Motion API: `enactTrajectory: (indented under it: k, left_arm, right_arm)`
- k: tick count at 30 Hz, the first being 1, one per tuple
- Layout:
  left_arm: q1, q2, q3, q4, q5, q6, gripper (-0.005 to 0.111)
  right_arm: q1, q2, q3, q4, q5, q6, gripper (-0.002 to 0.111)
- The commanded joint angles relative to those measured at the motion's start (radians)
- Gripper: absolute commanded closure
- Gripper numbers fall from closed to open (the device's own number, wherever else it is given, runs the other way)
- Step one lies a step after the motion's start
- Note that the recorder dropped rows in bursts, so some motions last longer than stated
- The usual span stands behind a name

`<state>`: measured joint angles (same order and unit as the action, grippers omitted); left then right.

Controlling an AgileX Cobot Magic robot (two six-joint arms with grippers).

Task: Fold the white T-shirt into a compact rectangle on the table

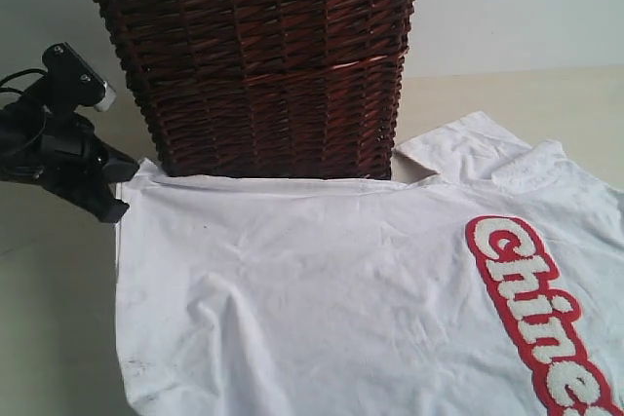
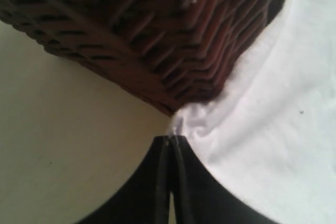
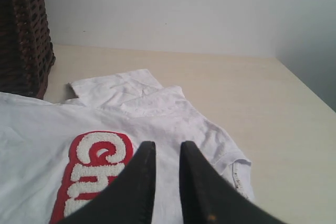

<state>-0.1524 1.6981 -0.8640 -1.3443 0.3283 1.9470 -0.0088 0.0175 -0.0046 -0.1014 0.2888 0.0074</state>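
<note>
The white T-shirt [image 1: 322,289] lies spread flat on the table [image 3: 262,108], with 1 edge against the base of the dark wicker basket [image 1: 263,65]. The red-outlined lettering [image 1: 531,309] faces up.

The left gripper [image 2: 171,139] is closed, pinching 1 shirt corner beside the basket's bottom corner. The cloth puckers at the tips.

The right gripper [image 3: 167,148] is held back in front of the shirt, well above the table. Its 2 fingers stand narrowly apart. They clamp no cloth.
</note>
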Motion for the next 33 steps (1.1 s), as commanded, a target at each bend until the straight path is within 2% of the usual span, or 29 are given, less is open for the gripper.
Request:
enactTrajectory:
  k: [1, 3, 4, 7, 9, 10, 12, 13, 15, 22, 28, 33]
  left_arm:
    - [0.004, -0.009, 0.004, -0.021, -0.017, -0.017, 0.094]
    - [0.004, -0.009, 0.008, -0.021, 0.005, -0.017, 0.072]
    - [0.004, -0.009, 0.015, -0.023, 0.005, -0.018, 0.055]
    - [0.004, -0.009, 0.021, -0.029, 0.002, -0.061, 0.039]
    - [0.004, -0.011, 0.021, -0.027, 0.02, -0.113, 0.037]
    - [0.004, -0.016, 0.021, -0.027, 0.069, -0.147, 0.038]
    - [0.004, -0.029, 0.021, -0.027, 0.264, -0.175, 0.041]
    - [0.002, -0.029, 0.021, -0.032, 0.376, -0.173, 0.045]
    - [-0.025, -0.018, 0.021, -0.08, 0.482, -0.125, 0.056]
    - [-0.137, 0.114, -0.039, -0.303, 0.358, 0.151, 0.105]
    - [-0.158, 0.224, -0.198, -0.392, 0.259, 0.151, 0.107]
    - [-0.158, 0.291, -0.309, -0.392, 0.201, 0.151, 0.107]
  right_arm:
    - [-0.002, -0.006, 0.005, -0.002, -0.005, -0.007, 0.091]
    - [-0.002, -0.006, 0.005, -0.002, -0.005, -0.007, 0.091]
    - [-0.002, -0.006, 0.005, -0.002, -0.005, -0.007, 0.091]
    - [-0.002, -0.006, 0.005, -0.002, -0.005, -0.007, 0.091]
    - [-0.002, -0.006, 0.005, -0.002, -0.005, -0.007, 0.091]
    - [-0.002, -0.006, 0.005, -0.002, -0.005, -0.007, 0.091]
    - [-0.002, -0.006, 0.005, -0.002, -0.005, -0.007, 0.091]
    - [-0.002, -0.006, 0.005, -0.002, -0.005, -0.007, 0.091]
    - [-0.002, -0.006, 0.005, -0.002, -0.005, -0.007, 0.091]
    - [-0.002, -0.006, 0.005, -0.002, -0.005, -0.007, 0.091]
    - [-0.002, -0.006, 0.005, -0.002, -0.005, -0.007, 0.091]
    - [-0.002, -0.006, 0.005, -0.002, -0.005, -0.007, 0.091]
